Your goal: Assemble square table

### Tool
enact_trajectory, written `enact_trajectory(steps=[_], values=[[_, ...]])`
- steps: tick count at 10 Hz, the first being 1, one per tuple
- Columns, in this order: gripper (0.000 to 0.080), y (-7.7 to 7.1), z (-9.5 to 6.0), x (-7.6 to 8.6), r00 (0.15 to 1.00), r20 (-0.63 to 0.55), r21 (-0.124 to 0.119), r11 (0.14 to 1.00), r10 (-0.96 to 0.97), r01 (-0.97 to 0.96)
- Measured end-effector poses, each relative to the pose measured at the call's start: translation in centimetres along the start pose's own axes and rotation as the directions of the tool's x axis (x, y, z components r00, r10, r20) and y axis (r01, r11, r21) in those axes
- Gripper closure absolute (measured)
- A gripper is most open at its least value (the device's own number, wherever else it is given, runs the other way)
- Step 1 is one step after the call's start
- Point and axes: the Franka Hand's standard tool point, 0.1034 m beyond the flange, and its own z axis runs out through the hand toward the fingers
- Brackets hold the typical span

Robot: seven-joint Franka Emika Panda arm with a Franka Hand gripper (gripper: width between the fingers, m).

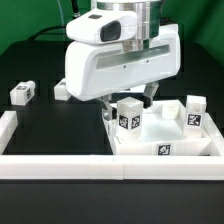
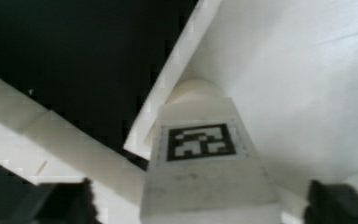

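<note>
**Q:** Where was the tabletop [image 1: 200, 148]?

**A:** It lay in the lower right of the exterior view on the black table [image 1: 60, 125]. Its raised rim faced up and a tag showed on its front edge. The front wall [image 1: 90, 165] ran just beside it along the bottom of the frame. The side wall [image 1: 8, 128] lay at the left edge.

**Q:** What state was the gripper [image 1: 129, 100] in?

**A:** It hung from the arm at upper centre, over the tabletop's left end. In the wrist view the gripper [image 2: 202, 205] straddled the tagged leg [image 2: 197, 150], one dark fingertip [image 2: 69, 200] on each side. A gap showed between each pad and the leg, so the jaws stood wide and clamped nothing.

**Q:** Where was that leg in the exterior view?

**A:** The leg [image 1: 128, 117] stood upright at the tabletop's left end, directly under the fingers. Whether it sat in a corner socket could not be told.

**Q:** And the other legs?

**A:** The far-left leg [image 1: 22, 93] lay at middle left, well apart from the tabletop. The second leg [image 1: 62, 90] lay near it, partly hidden by the arm. The right leg [image 1: 195, 110] stood at the tabletop's right end.
</note>
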Motion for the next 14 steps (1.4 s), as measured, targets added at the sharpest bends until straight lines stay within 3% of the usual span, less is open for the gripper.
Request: enact_trajectory(steps=[1,2,3,5,7,11,14], values=[[0.0373,0.0,0.03,-0.02,1.0,0.0,0.0,1.0,0.0,0.0],[0.0373,-0.01,0.05,-0.03,1.0,0.001,0.0,1.0,0.0,0.0],[0.0512,-0.01,0.07,-0.04,1.0,0.001,0.001,1.0,0.009,-0.009],[0.0511,0.02,0.1,-0.08,0.999,-0.001,0.003,0.999,0.047,-0.047],[0.0511,0.29,0.13,-0.27,0.964,-0.008,0.018,0.964,0.266,-0.266],[0.0511,0.1,0.18,-0.11,0.732,-0.003,0.027,0.732,0.681,-0.68],[0.0511,0.06,0.26,-0.11,0.436,0.005,0.021,0.436,0.9,-0.9]])
